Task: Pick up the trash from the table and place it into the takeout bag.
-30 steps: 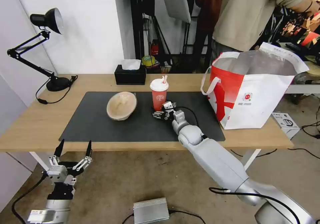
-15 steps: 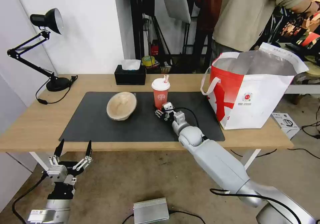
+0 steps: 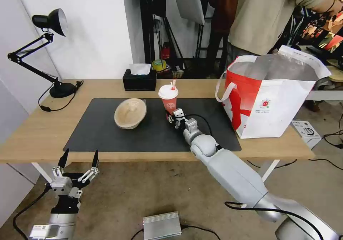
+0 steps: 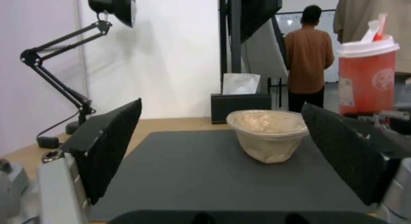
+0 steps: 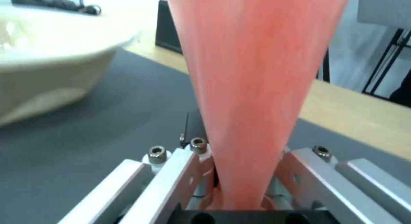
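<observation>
Right gripper (image 3: 172, 117) pinches the red drink cup (image 3: 169, 101) low at its base, tilted, just left of the takeout bag (image 3: 271, 100), for carrying; left gripper (image 3: 79, 160) spread, idle in front of the table (image 3: 43, 132).

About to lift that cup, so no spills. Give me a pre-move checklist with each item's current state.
1. Right gripper closed on the cup near its base: ok.
2. Cup upright: not ok, it tilts in the head view.
3. Lid and straw on: ok.
4. Bag mouth open and upright: ok.
5. Path from cup to bag free of things on the mat: ok; the bowl is on the other side.
6. Left gripper out of the way, open in front of the table edge: ok.
</observation>
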